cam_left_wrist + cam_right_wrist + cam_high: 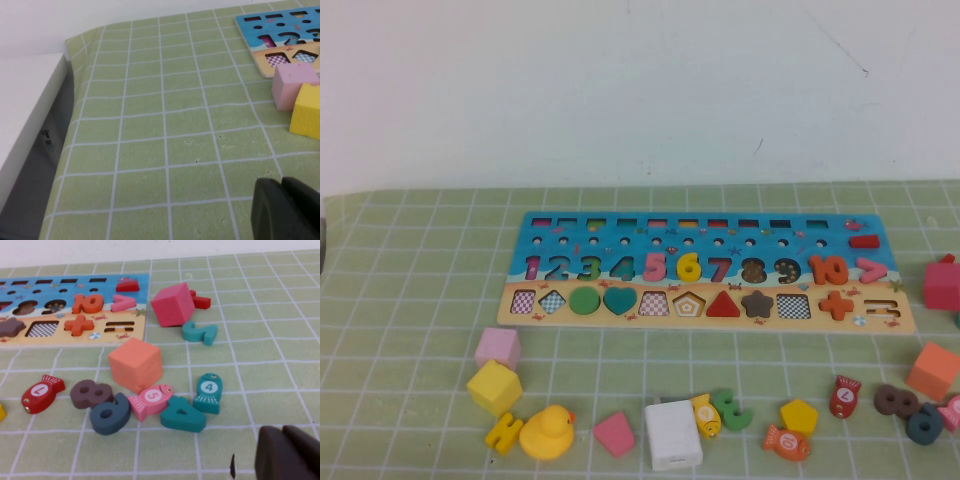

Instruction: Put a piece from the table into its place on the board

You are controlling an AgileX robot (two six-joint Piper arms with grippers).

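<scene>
The yellow numeral 6 (pixel 688 267) lies flat in its recess in the board's (pixel 535 240) row of numerals, between the pink 5 and the red 7, so the recess floor is hidden. The board lies on the green grid mat (pixel 420 290). Neither arm shows in the high view. My left gripper (pixel 283 186) is shut and empty, well above the bare mat, short of the board's left end (pixel 260 30). My right gripper (pixel 283 432) is shut and empty over the mat, on the near side of the loose pieces to the right of the board (pixel 65 300).
Loose pieces lie in front of the board: pink cube (pixel 497 347), yellow cube (pixel 494 387), duck (pixel 548 432), white block (pixel 672 434), green numeral (pixel 732 409), yellow pentagon (pixel 798 415). Fish, numerals and an orange cube (pixel 135 364) crowd the right. A white ledge (pixel 25 105) borders the mat's left edge.
</scene>
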